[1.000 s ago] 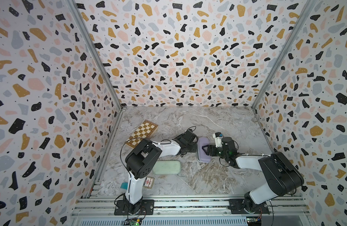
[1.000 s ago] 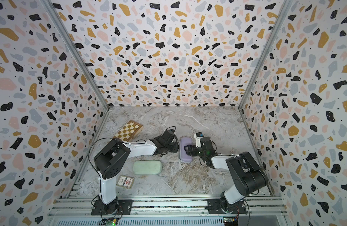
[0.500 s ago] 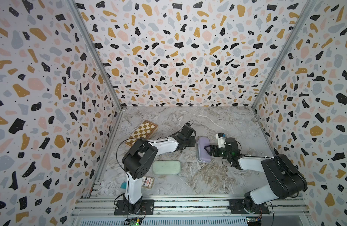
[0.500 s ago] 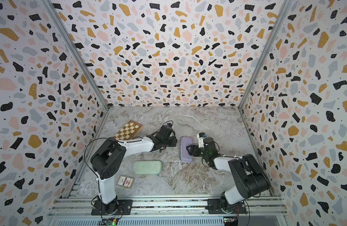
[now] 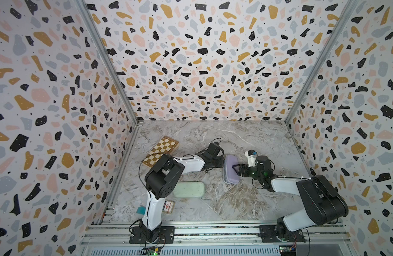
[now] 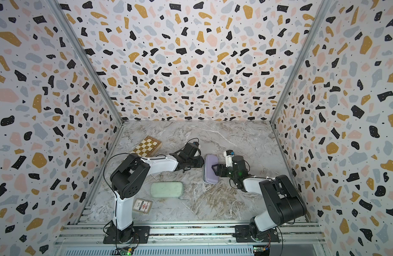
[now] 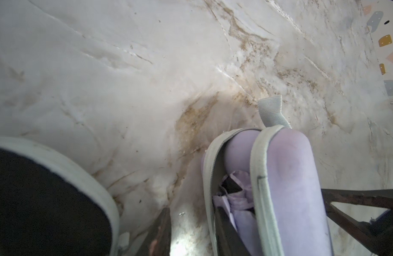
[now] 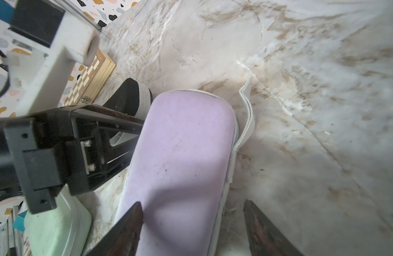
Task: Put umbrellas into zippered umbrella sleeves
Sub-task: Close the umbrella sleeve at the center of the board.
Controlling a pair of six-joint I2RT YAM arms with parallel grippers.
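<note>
The lilac sleeve (image 5: 230,159) lies near the middle of the table (image 5: 246,137), between the two arms, with its long side running away from the robot. It is not zipped. In the left wrist view its two shells stand a little apart, and the folded lilac umbrella (image 7: 242,204) sits in the gap between the grey zip rims. A grey strap (image 7: 271,110) comes out from the far rounded end and rests on the table.

The left hand (image 7: 191,221) is low at the left side of this sleeve and is opened only narrowly. One finger is outside on the table and the other reaches into the gap, so the lower rim is between them. A strip of bare table shows between the outer finger and the rim, so it probably does not pinch the rim, but the view is very close and dark there.

The right hand (image 8: 192,202) comes from the other side and is wide open. One finger lies over the top shell and the other is above the table just beside the sleeve.

The black sleeve (image 7: 47,199) is close to the left hand. The mint green sleeve (image 5: 189,189) lies shut, nearer to the robot. A chessboard box (image 5: 161,150) is at the far left.
</note>
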